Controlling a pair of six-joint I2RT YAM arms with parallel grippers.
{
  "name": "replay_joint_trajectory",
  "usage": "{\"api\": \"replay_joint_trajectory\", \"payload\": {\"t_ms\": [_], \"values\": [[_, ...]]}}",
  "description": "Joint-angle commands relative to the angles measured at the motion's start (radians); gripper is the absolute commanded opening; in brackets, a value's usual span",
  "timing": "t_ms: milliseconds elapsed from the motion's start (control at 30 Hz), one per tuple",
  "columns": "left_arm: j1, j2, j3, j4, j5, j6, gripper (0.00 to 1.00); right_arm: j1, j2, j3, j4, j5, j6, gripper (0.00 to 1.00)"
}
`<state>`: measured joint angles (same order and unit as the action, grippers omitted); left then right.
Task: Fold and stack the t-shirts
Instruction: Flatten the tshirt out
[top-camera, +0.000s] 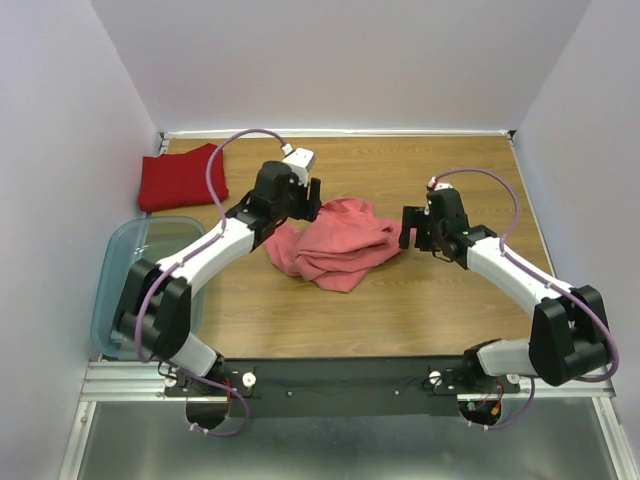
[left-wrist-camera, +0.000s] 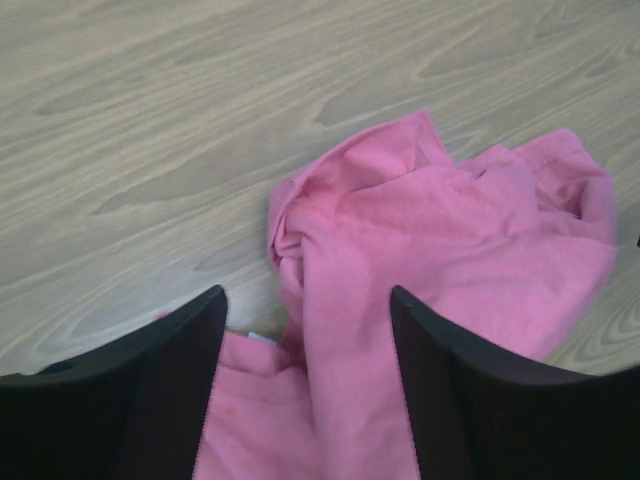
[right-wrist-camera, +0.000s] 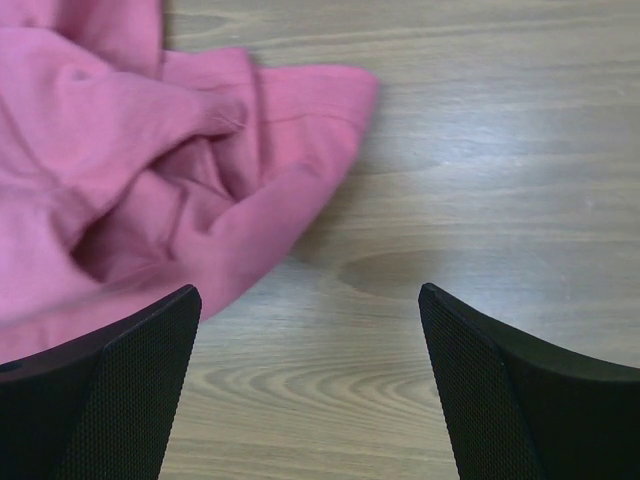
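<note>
The salmon-pink t-shirt (top-camera: 340, 243) lies crumpled in the middle of the table. It also shows in the left wrist view (left-wrist-camera: 440, 250) and the right wrist view (right-wrist-camera: 120, 160). The deep red t-shirt (top-camera: 180, 178) lies folded at the far left. My left gripper (top-camera: 305, 200) is open and hovers over the pink shirt's left part, its jaws either side of a fold (left-wrist-camera: 308, 300). My right gripper (top-camera: 408, 228) is open and empty at the shirt's right edge, over bare wood (right-wrist-camera: 305, 300).
A clear bluish plastic bin (top-camera: 120, 262) stands at the near left, partly under my left arm. The wooden table (top-camera: 400, 310) is walled by white panels at the back and both sides.
</note>
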<state>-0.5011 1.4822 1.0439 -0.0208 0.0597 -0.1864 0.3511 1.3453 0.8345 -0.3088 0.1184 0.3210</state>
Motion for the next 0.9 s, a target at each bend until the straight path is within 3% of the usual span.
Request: {"api": "replay_joint_trajectory", "payload": {"t_ms": [0, 233, 267, 433, 633, 867], "values": [[0.001, 0.134, 0.080, -0.005, 0.080, 0.008, 0.67, -0.052, -0.005, -0.043, 0.049, -0.005, 0.027, 0.96], [-0.010, 0.311, 0.198, -0.002, 0.095, 0.005, 0.55, -0.096, 0.044, -0.051, 0.115, -0.100, 0.047, 0.95], [-0.011, 0.329, 0.223, -0.002, 0.101, 0.008, 0.47, -0.098, 0.055, -0.048, 0.122, -0.105, 0.052, 0.95], [-0.022, 0.412, 0.274, 0.010, 0.104, 0.011, 0.43, -0.103, 0.089, -0.044, 0.152, -0.140, 0.058, 0.95], [-0.039, 0.466, 0.288, 0.054, 0.078, 0.024, 0.23, -0.103, 0.144, -0.040, 0.181, -0.161, 0.070, 0.95], [-0.047, 0.543, 0.318, 0.059, 0.074, 0.031, 0.24, -0.107, 0.201, -0.049, 0.217, -0.180, 0.085, 0.95]]}}
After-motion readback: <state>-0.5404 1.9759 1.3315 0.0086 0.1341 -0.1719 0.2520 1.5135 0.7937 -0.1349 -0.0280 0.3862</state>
